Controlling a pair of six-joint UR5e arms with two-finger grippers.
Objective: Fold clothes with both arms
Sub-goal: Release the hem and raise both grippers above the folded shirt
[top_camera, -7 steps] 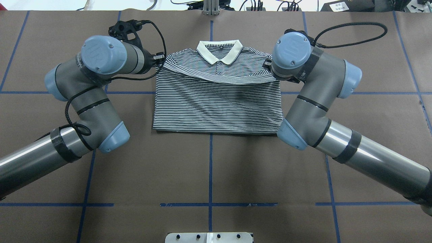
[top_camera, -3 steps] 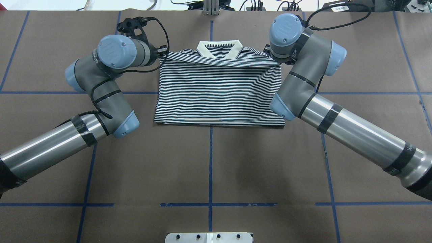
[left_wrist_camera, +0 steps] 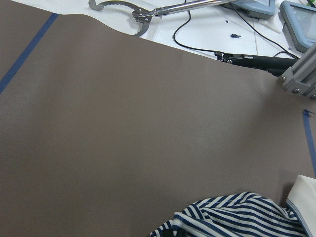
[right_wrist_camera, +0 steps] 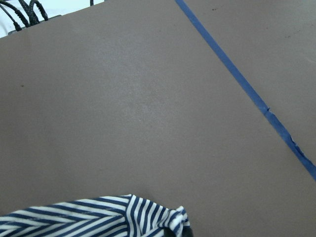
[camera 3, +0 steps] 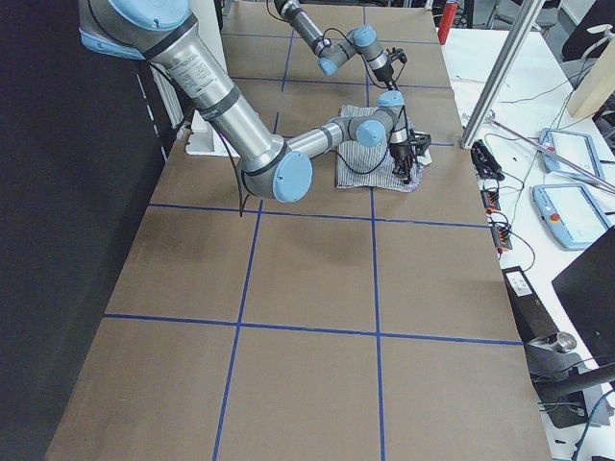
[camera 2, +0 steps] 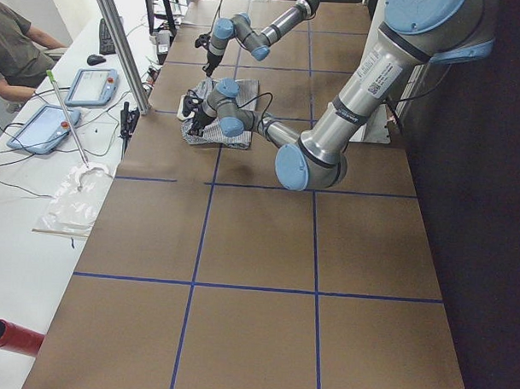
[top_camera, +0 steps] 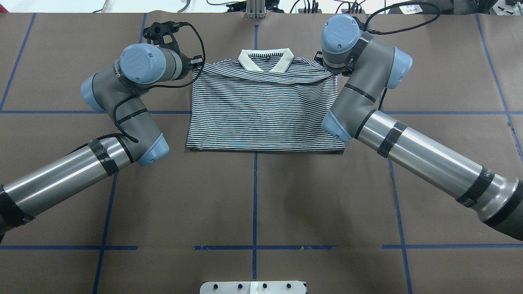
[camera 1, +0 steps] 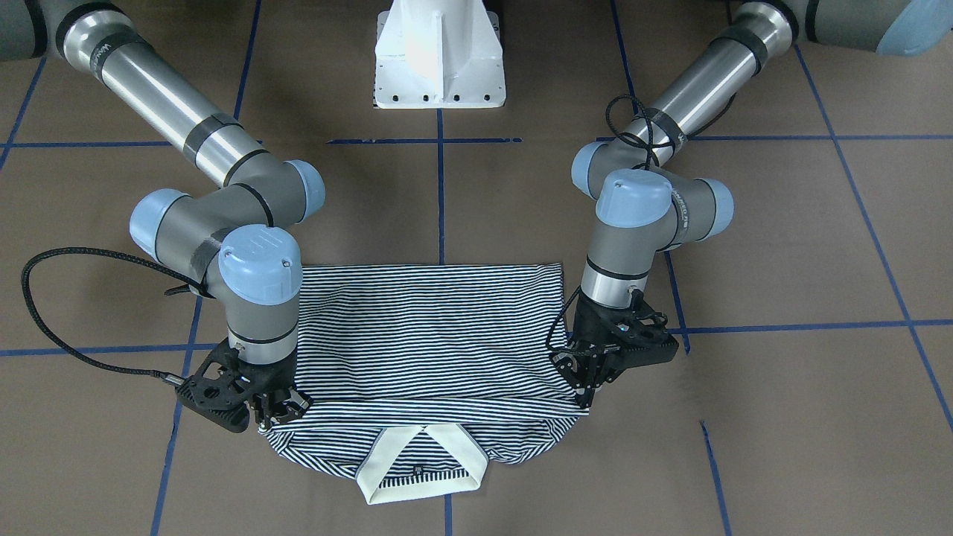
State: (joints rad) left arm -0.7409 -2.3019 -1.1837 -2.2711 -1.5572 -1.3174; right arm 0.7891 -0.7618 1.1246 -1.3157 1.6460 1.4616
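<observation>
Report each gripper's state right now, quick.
Left gripper: closed, pinching a corner of the shirt's folded-over edge.
Right gripper: opening, letting go of the other corner of that edge.

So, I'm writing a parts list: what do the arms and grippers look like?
The left arm and right arm match: grey jointed links, silver tubes, light-blue caps, black tape bands. Black braided cables feed the black left gripper and right gripper.
</observation>
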